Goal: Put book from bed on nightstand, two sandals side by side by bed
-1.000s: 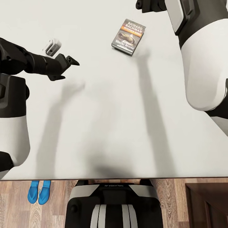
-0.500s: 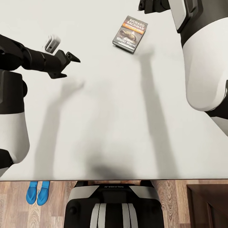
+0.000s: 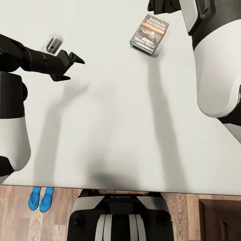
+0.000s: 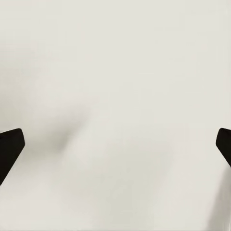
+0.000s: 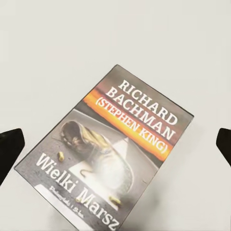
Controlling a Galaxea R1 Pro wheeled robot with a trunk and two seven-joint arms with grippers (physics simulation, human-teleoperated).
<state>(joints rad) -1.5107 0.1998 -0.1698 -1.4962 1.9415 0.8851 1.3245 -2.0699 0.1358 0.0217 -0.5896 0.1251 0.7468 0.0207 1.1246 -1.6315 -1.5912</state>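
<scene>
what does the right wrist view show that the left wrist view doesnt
Only the right wrist view has the book, lying flat between that gripper's spread fingertips, its cover reading Richard Bachman, Wielki Marsz. Only the left wrist view has a soft grey shadow on bare mattress between its own fingertips. Both share the off-white bed as background and two dark fingertips at the picture's edges, set wide apart.
</scene>
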